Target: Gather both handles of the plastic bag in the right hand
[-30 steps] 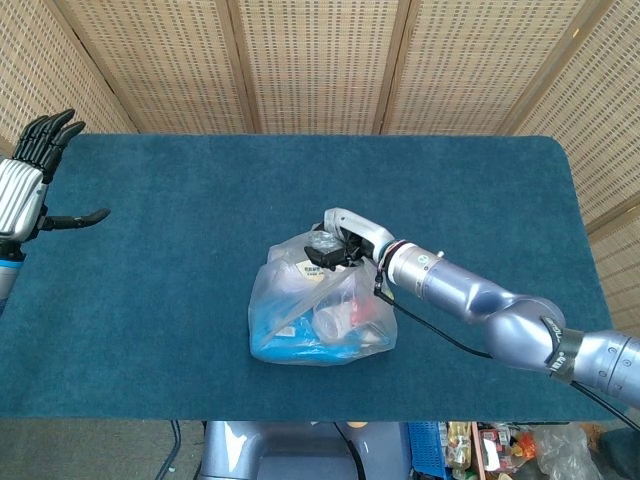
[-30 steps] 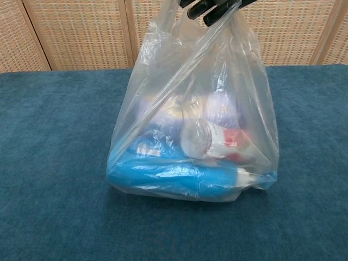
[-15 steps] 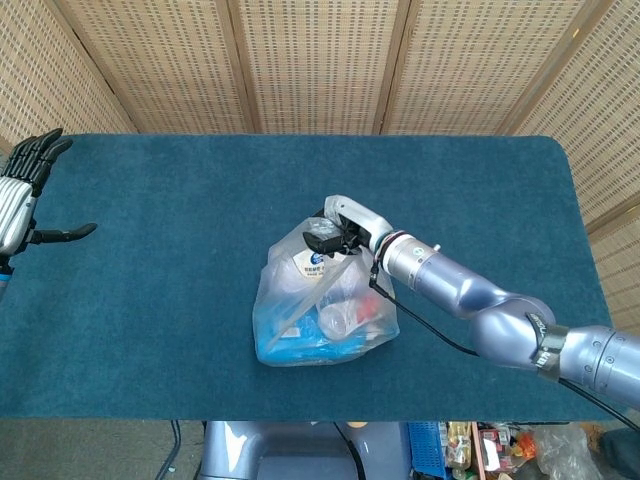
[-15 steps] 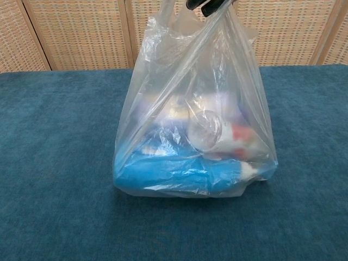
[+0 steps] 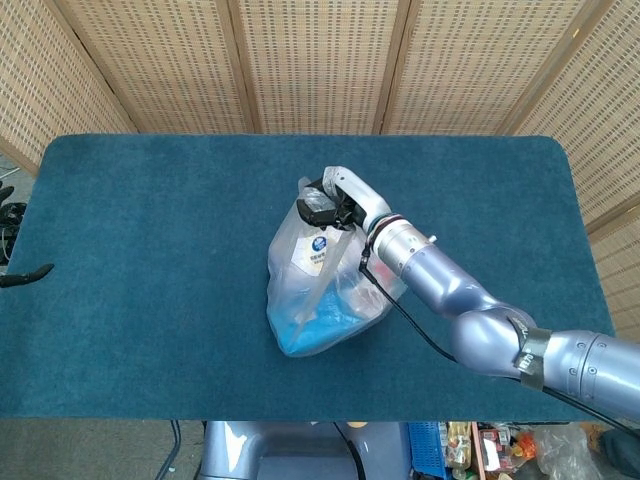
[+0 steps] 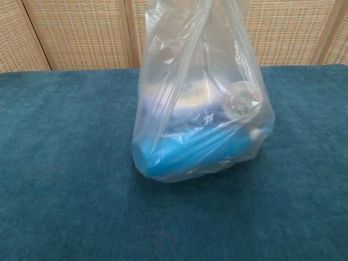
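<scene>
A clear plastic bag hangs from my right hand over the middle of the blue table. The hand grips the bunched handles at the bag's top, its dark fingers curled around them. In the chest view the bag fills the centre, pulled tall and taut, with a blue packet and a pale bottle inside; its bottom is tilted, the right side higher. The right hand is above the top edge of that view. My left hand shows only as dark fingertips and a thumb at the far left edge, spread apart and holding nothing.
Woven wicker screens stand behind the table's far edge. Beyond the near edge, at the lower right, lies floor clutter. Bare blue cloth surrounds the bag on all sides.
My right hand has risen and moved toward the far side, pulling the bag up taller and narrower, its contents rising with it. My left hand has withdrawn leftward, nearly out of the head view.
</scene>
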Motion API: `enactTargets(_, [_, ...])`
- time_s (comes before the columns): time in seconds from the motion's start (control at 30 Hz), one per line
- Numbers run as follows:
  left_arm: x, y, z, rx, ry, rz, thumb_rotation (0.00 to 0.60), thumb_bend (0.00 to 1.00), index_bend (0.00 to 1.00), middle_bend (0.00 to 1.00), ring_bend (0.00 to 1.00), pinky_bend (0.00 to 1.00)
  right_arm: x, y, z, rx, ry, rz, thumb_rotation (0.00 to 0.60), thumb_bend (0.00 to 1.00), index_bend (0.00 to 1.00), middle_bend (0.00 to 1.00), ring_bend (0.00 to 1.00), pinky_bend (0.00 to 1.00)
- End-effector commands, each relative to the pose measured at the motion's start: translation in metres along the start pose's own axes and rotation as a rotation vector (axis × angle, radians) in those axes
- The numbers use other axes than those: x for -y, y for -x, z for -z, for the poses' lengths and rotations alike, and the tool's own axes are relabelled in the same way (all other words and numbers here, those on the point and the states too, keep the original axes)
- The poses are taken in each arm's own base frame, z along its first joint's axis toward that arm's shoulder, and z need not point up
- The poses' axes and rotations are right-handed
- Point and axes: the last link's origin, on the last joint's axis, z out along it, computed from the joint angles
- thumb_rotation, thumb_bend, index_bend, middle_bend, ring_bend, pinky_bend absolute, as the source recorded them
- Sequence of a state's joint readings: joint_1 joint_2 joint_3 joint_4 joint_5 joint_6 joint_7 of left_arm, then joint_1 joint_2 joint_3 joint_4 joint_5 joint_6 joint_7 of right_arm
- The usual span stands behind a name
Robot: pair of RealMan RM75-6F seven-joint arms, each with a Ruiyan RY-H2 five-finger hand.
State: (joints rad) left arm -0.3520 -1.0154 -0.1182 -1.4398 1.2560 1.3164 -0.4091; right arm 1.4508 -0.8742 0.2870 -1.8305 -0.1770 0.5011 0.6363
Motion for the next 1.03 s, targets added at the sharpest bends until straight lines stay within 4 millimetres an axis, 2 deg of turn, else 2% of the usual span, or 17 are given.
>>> enactTargets(0.03, [0.009, 0.003, 0.021, -0.01, -0.076, 0.002, 0.6, 0.0, 0.0, 0.0, 0.0, 0.0, 0.01, 0.007, 0.004, -0.017, -0.013, 0.007, 0.6, 1.0, 0.86, 0.85, 0.76, 1.0])
enactTargets(0.23, [0.015, 0.009, 0.033, -0.016, -0.134, 0.042, 0.6, 0.0, 0.0, 0.0, 0.0, 0.0, 0.024, 0.005, 0.009, -0.044, -0.015, -0.018, 0.6, 1.0, 0.86, 0.86, 0.78, 1.0])
enactTargets(0.6, [0.015, 0.014, 0.033, -0.023, -0.14, -0.006, 0.6, 0.0, 0.0, 0.0, 0.0, 0.0, 0.048, -0.007, 0.009, -0.183, 0.017, -0.13, 0.6, 1.0, 0.86, 0.86, 0.79, 1.0])
enactTargets(0.77, [0.011, 0.012, 0.035, -0.037, -0.124, -0.011, 0.6, 0.0, 0.0, 0.0, 0.0, 0.0, 0.062, -0.005, 0.015, -0.336, 0.077, -0.156, 0.6, 1.0, 0.86, 0.86, 0.79, 1.0])
enactTargets(1.03, [0.01, 0.013, 0.037, -0.021, -0.117, -0.005, 0.6, 0.0, 0.0, 0.0, 0.0, 0.0, 0.081, -0.007, 0.028, -0.386, 0.147, -0.134, 0.6, 1.0, 0.85, 0.86, 0.79, 1.0])
